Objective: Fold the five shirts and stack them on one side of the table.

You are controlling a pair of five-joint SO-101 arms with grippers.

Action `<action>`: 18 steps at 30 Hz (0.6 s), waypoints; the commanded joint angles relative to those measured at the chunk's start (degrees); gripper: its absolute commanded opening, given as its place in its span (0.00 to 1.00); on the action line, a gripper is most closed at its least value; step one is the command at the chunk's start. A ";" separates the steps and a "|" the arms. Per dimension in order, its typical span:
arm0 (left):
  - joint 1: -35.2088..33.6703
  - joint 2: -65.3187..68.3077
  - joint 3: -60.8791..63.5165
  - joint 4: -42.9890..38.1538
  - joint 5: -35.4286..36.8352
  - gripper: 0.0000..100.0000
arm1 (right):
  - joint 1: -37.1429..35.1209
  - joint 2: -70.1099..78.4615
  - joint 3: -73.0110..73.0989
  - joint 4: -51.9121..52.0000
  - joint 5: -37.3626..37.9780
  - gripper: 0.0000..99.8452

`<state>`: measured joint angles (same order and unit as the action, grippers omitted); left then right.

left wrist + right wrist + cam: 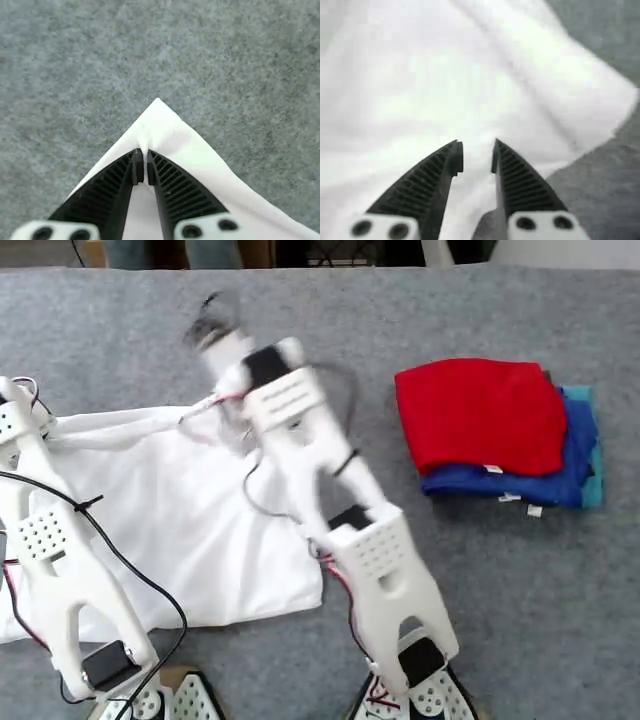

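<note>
A white shirt (170, 520) lies spread out on the left half of the grey table. My left gripper (142, 167) is shut on one pointed corner of the white shirt (165, 130); in the high view it sits at the shirt's far left corner (14, 412). My right gripper (476, 157) hangs open over the white shirt (470, 80), with nothing between its fingers. In the high view the right gripper (215, 332) stands by the shirt's far edge. A folded stack rests on the right: red shirt (478, 412) on top, blue shirt (560, 480) under it, a teal one (592, 485) lowest.
The grey table cloth (500, 620) is bare at the front right and along the far side. Both arm bases (410, 690) stand at the near edge, and black and red cables (120, 560) trail over the white shirt.
</note>
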<state>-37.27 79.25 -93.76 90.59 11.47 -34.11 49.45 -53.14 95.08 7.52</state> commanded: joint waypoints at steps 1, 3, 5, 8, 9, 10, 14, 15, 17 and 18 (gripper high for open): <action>-1.71 -1.58 -1.71 0.35 0.44 0.03 | -1.49 2.95 3.74 -3.52 -5.71 0.03; -1.71 -1.67 -1.71 0.35 0.35 0.03 | -1.23 5.58 4.62 -2.90 -6.95 0.01; -1.80 -1.67 -1.71 0.35 0.35 0.03 | -1.14 7.16 4.35 1.58 -7.03 0.01; -1.80 -1.67 -1.71 0.35 0.26 0.03 | -2.73 8.04 6.29 6.33 -7.38 0.01; -1.89 -1.67 -1.71 0.35 0.26 0.03 | -2.99 7.52 8.22 6.15 -7.38 0.01; -2.33 -1.67 -1.71 0.44 0.35 0.03 | -3.34 5.93 10.24 6.15 -7.38 0.01; -4.88 -3.69 -1.80 0.53 0.62 0.03 | -8.88 -2.51 21.14 6.07 -6.95 0.01; -5.41 -4.13 -1.80 0.53 0.62 0.03 | -10.46 -4.97 24.92 5.89 -6.86 0.01; -6.11 -4.57 -1.80 0.53 0.62 0.03 | -13.63 -9.45 32.66 5.71 -6.86 0.01; -6.20 -4.57 -1.71 0.44 0.62 0.03 | -14.95 -11.21 36.26 5.27 -6.86 0.01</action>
<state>-41.67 78.73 -93.67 91.03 11.56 -44.84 45.32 -26.42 99.56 0.48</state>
